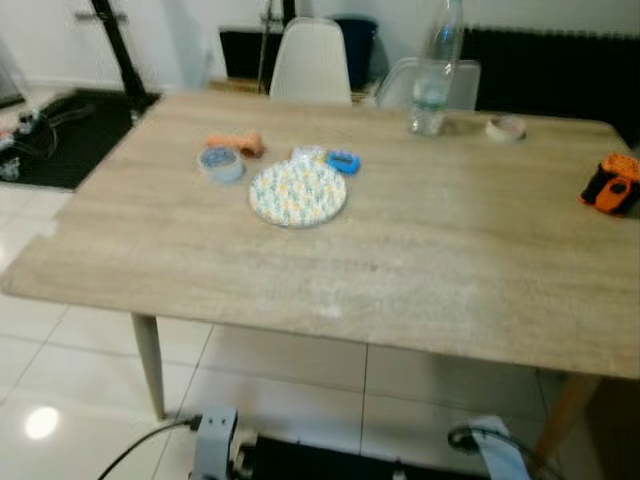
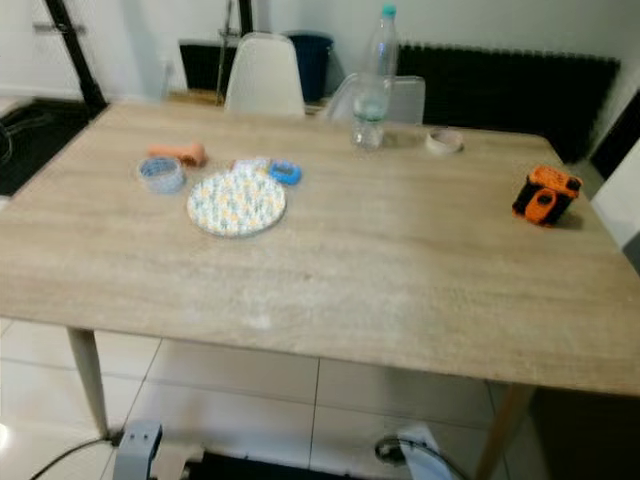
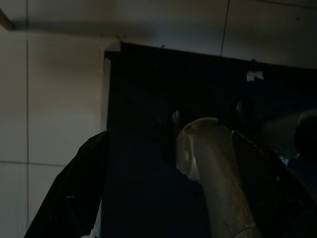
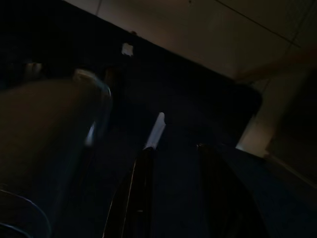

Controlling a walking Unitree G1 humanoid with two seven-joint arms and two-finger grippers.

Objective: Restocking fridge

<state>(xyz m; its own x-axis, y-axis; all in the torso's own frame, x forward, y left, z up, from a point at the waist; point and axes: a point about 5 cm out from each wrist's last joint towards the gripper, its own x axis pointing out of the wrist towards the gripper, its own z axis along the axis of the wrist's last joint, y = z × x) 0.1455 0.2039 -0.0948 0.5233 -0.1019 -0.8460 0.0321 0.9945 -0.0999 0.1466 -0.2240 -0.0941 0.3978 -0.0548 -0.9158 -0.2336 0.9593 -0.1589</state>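
You are at the approach step: nothing is in hand yet, and both arms hang low under the near edge of the table (image 1: 400, 300). In the left wrist view the left gripper (image 3: 163, 198) points down over a dark mat and pale floor tiles, its two black fingers (image 3: 69, 198) standing well apart, so treat it as open. In the right wrist view the right gripper (image 4: 183, 193) hangs in shade over the same dark mat; its fingers (image 4: 133, 193) show a gap between them, so it also reads as open and empty. Going outward from the grippers, the first item on the tabletop is the patterned plate (image 1: 298, 192), ahead and toward the left gripper's side. Just beyond it lie a roll of tape (image 1: 221, 162), an orange object (image 1: 237, 143) and a small blue item (image 1: 343, 161). Far out on the right gripper's side sits an orange-and-black tool (image 2: 546, 193). At the far edge stands the water bottle (image 2: 373, 85), upright, with a tape roll (image 2: 444, 141) beside it. The bottle is probably the item to restock. All of these are well beyond either gripper, so the next move calls for stepping closer to the table, then raising one arm above the tabletop.
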